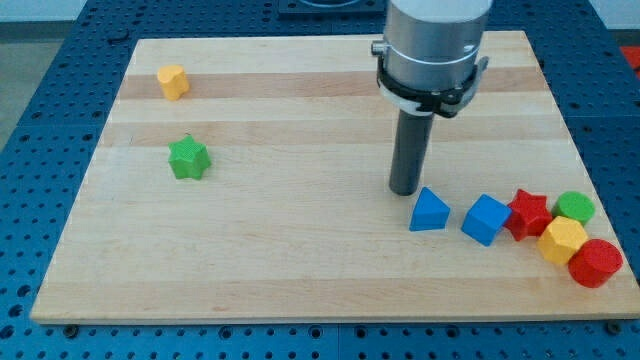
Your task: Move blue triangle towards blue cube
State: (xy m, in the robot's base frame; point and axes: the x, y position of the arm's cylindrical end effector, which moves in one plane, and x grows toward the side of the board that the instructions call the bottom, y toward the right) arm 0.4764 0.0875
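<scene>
The rod's lower end, my tip (405, 190), was seen resting on the wooden bench (300, 250), just above and to the view's left of the blue triangle (430, 211), very near it though contact could not be confirmed. No end effector was fitted to the arm, so nothing was clenched or grasped; only the straight dark rod was carried below the grey wrist housing (432, 45). The blue cube (487, 219) was found just to the view's right of the blue triangle, with a narrow gap left between the two. Further to the right of the blue triangle, a cluster was formed by a red star (528, 212) touching the blue cube, a green cylinder (575, 207), a yellow hexagonal block (562, 240) and a red cylinder (596, 263). Well away to the view's left of the blue triangle, a green star (188, 158) was placed, and an orange-yellow block (172, 81) was set above it, near the bench's top edge.
</scene>
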